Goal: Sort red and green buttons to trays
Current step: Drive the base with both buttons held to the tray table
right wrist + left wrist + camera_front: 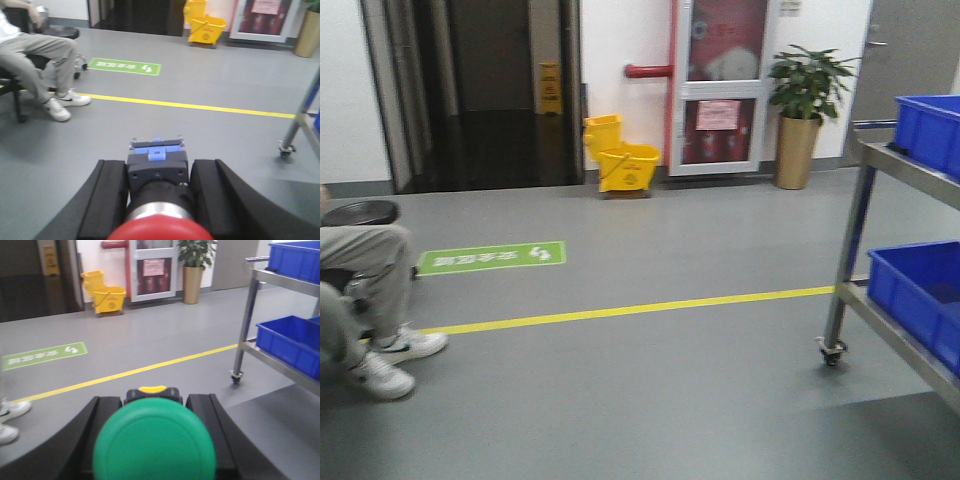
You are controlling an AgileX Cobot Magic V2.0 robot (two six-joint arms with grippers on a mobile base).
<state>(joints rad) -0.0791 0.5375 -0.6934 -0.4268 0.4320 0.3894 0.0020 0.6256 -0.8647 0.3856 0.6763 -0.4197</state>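
Observation:
The green button (154,440) fills the lower middle of the left wrist view, its round cap facing the camera. My left gripper (155,405) is shut on it, a black finger (102,425) pressed against each side. In the right wrist view the red button (159,231) shows its red cap at the bottom edge, with a metallic collar, a dark body and a blue end block behind it. My right gripper (158,167) is shut on that body. Both buttons are held in the air above grey floor. The trays are out of view.
A steel wheeled cart (848,260) with deep blue crates (920,295) stands at the right. A seated person (370,300) is at the left. Behind are a yellow mop bucket (623,160), a potted plant (800,110), a yellow floor line (620,310) and a green floor sign (492,257).

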